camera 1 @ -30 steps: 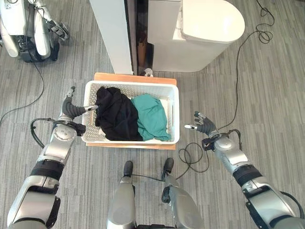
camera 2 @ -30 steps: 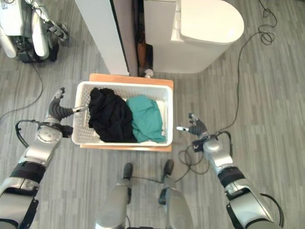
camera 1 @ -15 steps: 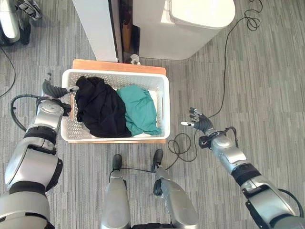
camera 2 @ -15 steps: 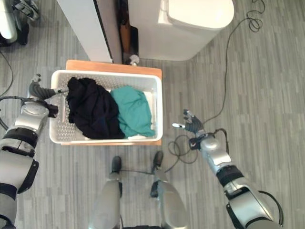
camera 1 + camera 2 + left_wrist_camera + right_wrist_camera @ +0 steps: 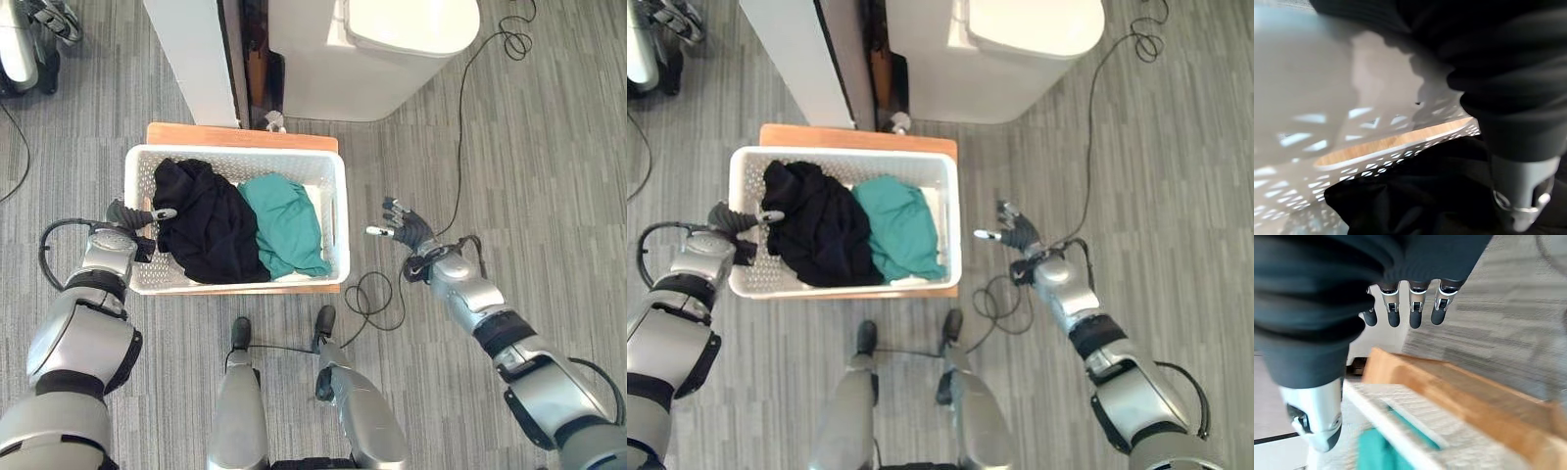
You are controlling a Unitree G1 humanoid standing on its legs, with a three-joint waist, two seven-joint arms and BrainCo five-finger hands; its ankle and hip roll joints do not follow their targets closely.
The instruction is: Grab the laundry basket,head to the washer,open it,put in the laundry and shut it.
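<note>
— Where is the laundry basket (image 5: 338,211)?
— The white basket stands on a wooden table (image 5: 242,136) on the grey floor (image 5: 549,147), just in front of the white washer (image 5: 392,49). Inside lie a black garment (image 5: 201,230) on the robot's left side and a green garment (image 5: 284,225) beside it, touching.

— And the left hand (image 5: 132,215)?
— It is at the basket's left wall, the thumb reaching over the rim to the black garment. The other fingers are behind the wall, so I cannot tell if they grip it.

— The right hand (image 5: 402,227)?
— It is in the air near the basket's right wall, not touching it — fingers straight and spread, nothing in them.

— Anything else around?
— A white panel (image 5: 191,59) stands left of the washer, with a dark gap between them.
</note>
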